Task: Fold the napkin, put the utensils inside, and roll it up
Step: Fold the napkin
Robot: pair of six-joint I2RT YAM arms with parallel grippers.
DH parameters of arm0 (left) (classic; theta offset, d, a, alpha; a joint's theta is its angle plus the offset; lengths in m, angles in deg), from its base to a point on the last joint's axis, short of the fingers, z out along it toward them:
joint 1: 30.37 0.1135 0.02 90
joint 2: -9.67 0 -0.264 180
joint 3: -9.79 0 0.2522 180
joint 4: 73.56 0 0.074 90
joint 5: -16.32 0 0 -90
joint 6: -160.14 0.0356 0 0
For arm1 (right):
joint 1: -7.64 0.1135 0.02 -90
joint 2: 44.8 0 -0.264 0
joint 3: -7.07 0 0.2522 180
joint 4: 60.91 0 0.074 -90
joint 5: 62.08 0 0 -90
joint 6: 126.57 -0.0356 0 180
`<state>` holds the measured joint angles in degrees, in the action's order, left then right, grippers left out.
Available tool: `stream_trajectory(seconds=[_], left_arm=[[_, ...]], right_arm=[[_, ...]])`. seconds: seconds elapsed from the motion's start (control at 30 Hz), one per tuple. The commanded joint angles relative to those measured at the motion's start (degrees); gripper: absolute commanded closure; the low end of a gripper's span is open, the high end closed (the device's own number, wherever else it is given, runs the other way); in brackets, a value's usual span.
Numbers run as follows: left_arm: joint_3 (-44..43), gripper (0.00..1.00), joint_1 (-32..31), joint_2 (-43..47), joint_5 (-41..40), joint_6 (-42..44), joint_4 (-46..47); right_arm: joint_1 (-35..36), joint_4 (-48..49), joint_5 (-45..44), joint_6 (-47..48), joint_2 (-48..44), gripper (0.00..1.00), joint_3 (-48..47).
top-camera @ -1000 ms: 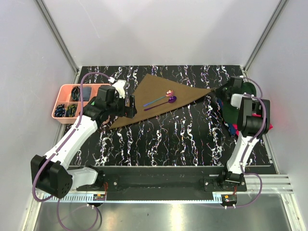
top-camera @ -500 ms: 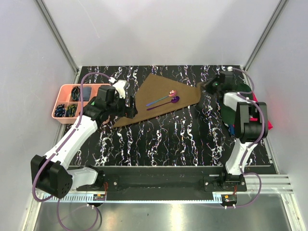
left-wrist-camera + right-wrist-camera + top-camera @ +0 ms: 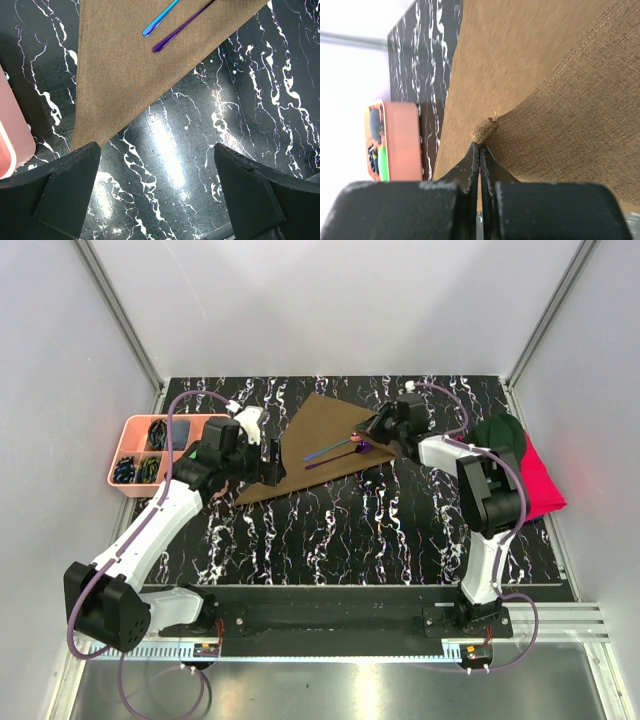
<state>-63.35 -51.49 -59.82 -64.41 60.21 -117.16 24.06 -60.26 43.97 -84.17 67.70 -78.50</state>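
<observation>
Napkin [image 3: 300, 445]: one, folded to a triangle on the marbled table [image 3: 400, 530]. Its long axis runs from the near-left tip up toward the far right.

Utensils [image 3: 333, 449]: two slim handles counted, one blue and one purple. They lie parallel on the cloth along the same diagonal, handle ends toward the left arm. The heads are visible at the right gripper [image 3: 377, 430].

Only the right wrist view shows its fingers [image 3: 470, 165] pressed together, pinching a napkin corner.

Left gripper [image 3: 270, 462] hangs by the near-left tip. The left wrist view shows its fingers [image 3: 65, 187] spread wide, holding nothing.

Also one pink tray [image 3: 128, 445], one red cloth [image 3: 542, 480] and one green cap [image 3: 500, 430].
</observation>
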Motion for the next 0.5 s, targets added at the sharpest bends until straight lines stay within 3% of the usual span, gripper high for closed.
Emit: stream_trajectory(seconds=[0.0,0.47], left_arm=[[-0.13,0.01,-0.23,1.47,1.18,0.09,2.69],[-0.13,0.01,-0.15,1.73,1.36,0.09,2.69]], right_arm=[[3.43,2.72,1.35,-1.27,2.09,1.0,-3.33],[10.2,2.81,2.14,-3.12,6.76,1.0,-8.08]])
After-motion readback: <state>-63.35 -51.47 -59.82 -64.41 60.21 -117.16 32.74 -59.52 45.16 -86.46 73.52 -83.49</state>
